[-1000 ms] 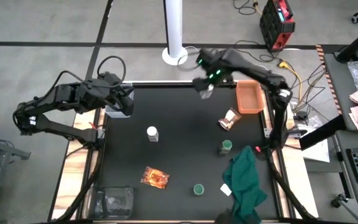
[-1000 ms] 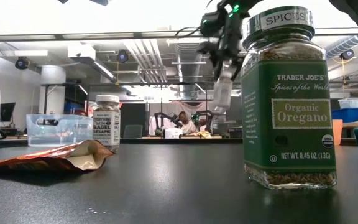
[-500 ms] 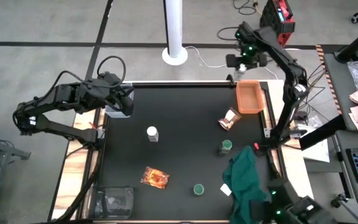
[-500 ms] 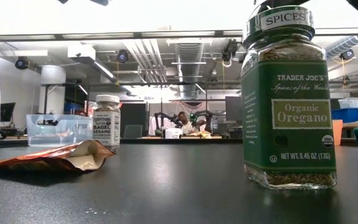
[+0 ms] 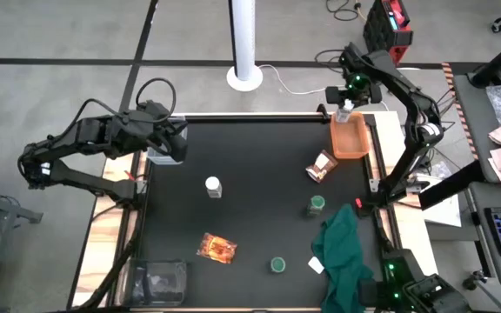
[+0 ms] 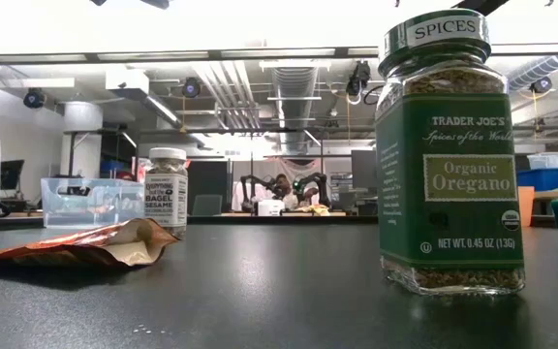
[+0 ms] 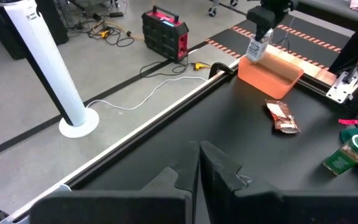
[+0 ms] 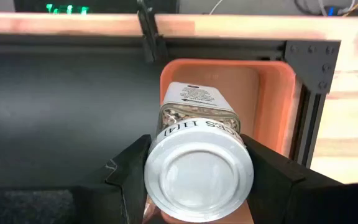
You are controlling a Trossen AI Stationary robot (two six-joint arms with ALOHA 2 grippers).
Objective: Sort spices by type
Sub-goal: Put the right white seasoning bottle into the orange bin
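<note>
While my right tool (image 5: 348,106) hangs over the orange tray (image 5: 351,139), it stays clamped on a white-capped jar (image 8: 197,155). Left tool (image 7: 197,180) looks nearly closed, empty. Across the black surface (image 5: 259,165), five spices lie unmoved; the right arm has shifted slightly since half a second ago.
</note>
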